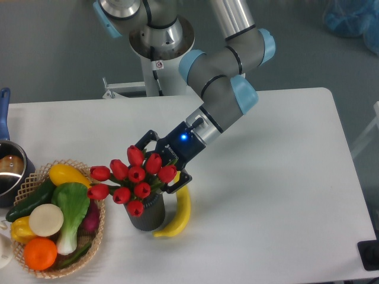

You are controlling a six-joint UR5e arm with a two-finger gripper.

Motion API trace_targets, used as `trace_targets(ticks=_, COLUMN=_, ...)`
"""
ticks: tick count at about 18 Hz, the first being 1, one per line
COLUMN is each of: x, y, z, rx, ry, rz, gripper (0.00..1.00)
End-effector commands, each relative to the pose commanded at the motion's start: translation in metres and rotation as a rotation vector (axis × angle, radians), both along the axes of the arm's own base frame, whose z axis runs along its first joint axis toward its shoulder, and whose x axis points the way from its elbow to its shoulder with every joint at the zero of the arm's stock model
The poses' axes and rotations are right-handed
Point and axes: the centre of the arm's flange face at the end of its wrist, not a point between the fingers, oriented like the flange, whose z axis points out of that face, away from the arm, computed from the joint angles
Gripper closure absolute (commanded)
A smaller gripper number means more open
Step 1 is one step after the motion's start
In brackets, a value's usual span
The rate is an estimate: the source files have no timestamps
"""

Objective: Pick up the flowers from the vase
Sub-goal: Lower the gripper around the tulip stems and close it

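Observation:
The flowers (131, 179), a bunch of red tulip buds with green leaves, stand in the dark grey vase (148, 215) near the table's front, left of centre. My gripper (155, 164) comes in from the upper right and sits right against the bunch's upper right side. Its fingers are spread open, one fingertip (144, 140) above the buds and the other (177, 183) beside the vase's rim. The buds hide the space between the fingers, so contact with the stems cannot be judged.
A yellow banana (179, 213) lies against the vase's right side. A wicker basket (95, 236) of produce sits at the left front. A blue-handled metal pot (9, 168) is at the left edge. The arm's base (160, 41) stands behind the table.

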Motion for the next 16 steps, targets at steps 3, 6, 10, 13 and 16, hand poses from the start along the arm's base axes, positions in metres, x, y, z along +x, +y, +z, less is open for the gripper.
trace_targets(ticks=3, x=0.0003, y=-0.0002, z=-0.0006, rx=-0.001, ry=-0.001, rz=0.000, gripper=0.42)
trace_targets(ticks=6, x=0.0003, y=-0.0002, z=-0.0006, rx=-0.001, ry=-0.001, rz=0.000, gripper=0.57)
trace_targets(ticks=10, x=0.0002, y=-0.0001, z=-0.0015, rx=-0.002, ry=-0.003, rz=0.000, gripper=0.62)
trace_targets(ticks=13, x=0.0002, y=-0.0001, z=-0.0015, rx=-0.002, ry=-0.003, rz=0.000, gripper=0.64)
trace_targets(ticks=16, x=-0.0004, y=-0.0007, z=-0.0006, rx=-0.001, ry=-0.001, rz=0.002, gripper=0.64)
